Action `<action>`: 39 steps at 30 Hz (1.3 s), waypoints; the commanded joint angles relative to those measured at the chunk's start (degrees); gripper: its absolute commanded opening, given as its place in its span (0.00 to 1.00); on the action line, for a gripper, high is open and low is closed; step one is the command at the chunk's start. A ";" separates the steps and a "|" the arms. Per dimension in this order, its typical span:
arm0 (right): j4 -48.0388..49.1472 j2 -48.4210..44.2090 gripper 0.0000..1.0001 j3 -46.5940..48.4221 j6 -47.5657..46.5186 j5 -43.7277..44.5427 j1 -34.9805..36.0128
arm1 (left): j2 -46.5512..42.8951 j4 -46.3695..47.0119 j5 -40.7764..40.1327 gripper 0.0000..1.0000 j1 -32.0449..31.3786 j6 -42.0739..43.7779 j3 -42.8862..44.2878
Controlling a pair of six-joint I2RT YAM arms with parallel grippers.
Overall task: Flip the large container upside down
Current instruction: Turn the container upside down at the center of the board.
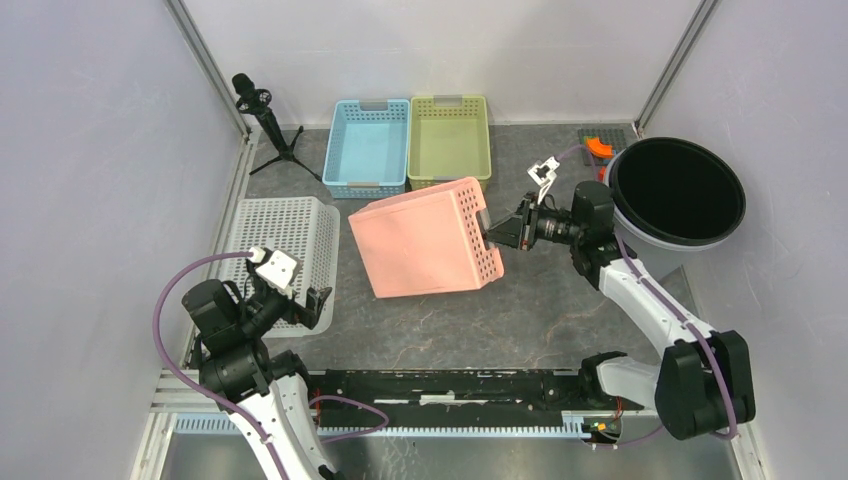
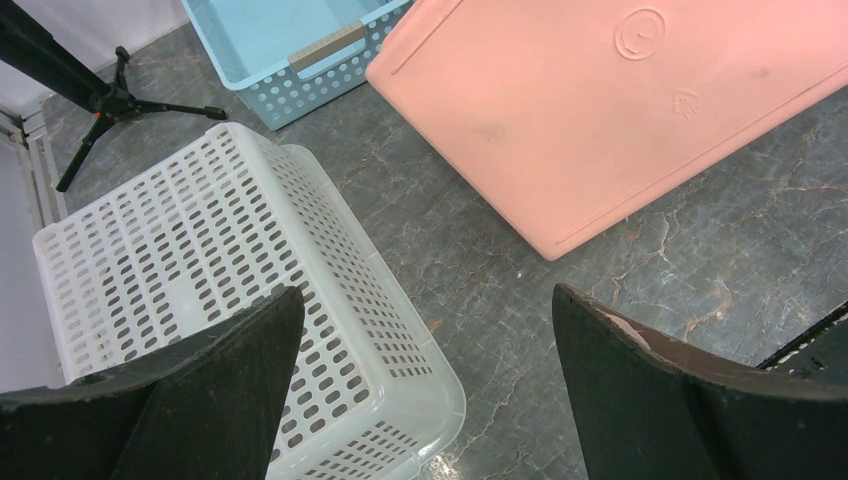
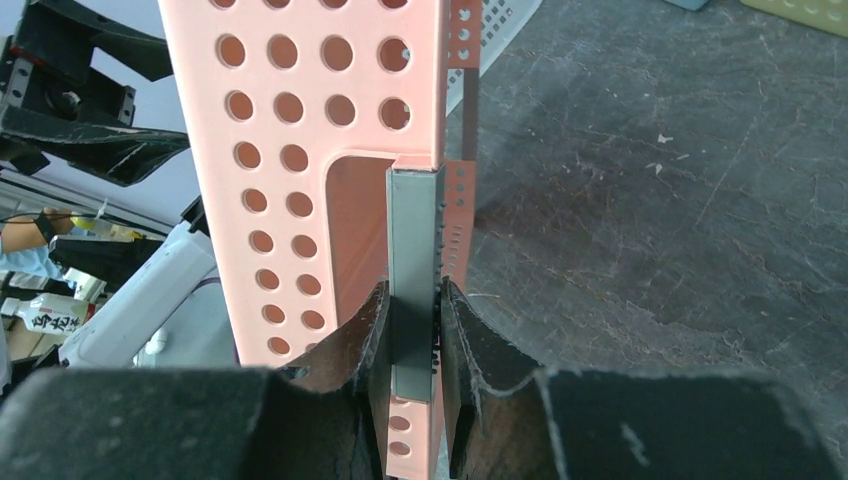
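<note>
From overhead: the large pink perforated plastic container (image 1: 425,245) sits tilted at mid-table, its smooth base turned up toward my camera and its holed wall facing 3 o'clock; the right gripper (image 1: 490,232) meets that wall's rim from 3 o'clock; the left gripper (image 1: 300,303) hangs at 8 o'clock, above the near corner of an upturned white slotted plastic basket (image 1: 285,235); a light blue plastic basket (image 1: 368,145) and a pale green plastic basket (image 1: 450,138) stand side by side at 12 o'clock; a round black tub (image 1: 677,190) fills 2 o'clock; a small black tripod (image 1: 265,115) stands at 11 o'clock.

From the left wrist: the claw is released, fingers spread wide with nothing between them; the white basket lies below at 9 o'clock, the pink base at 1 o'clock, well apart from the fingers.

From the right wrist: I see the claw clenched on a grey strip (image 3: 412,230) set into the pink container's handle cut-out; both fingers (image 3: 365,330) press it.
</note>
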 commanded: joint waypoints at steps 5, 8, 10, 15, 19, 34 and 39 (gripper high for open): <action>1.93 6.12 0.05 0.57 1.04 0.73 -0.93 | -0.39 1.30 0.82 1.00 0.62 0.81 -0.12; 1.95 7.55 0.05 0.84 0.47 1.14 -0.99 | -0.40 1.29 0.81 1.00 0.61 0.81 -0.15; 1.71 8.87 0.05 1.11 -0.65 1.51 -1.06 | -0.40 1.28 0.81 1.00 0.59 0.81 -0.12; -0.97 13.39 0.05 2.62 -5.83 2.32 -1.05 | -0.54 1.29 0.80 1.00 0.63 0.81 -0.18; 0.43 16.29 0.08 2.21 -6.01 0.91 -1.01 | -0.65 1.31 0.81 1.00 0.65 0.81 -0.20; 2.75 21.56 0.28 0.55 -9.68 0.05 -1.02 | -0.47 1.29 0.82 1.00 0.70 0.90 -0.20; 4.69 22.05 0.34 -1.13 -10.50 -0.15 -1.02 | -0.49 1.29 0.82 1.00 0.72 0.90 -0.16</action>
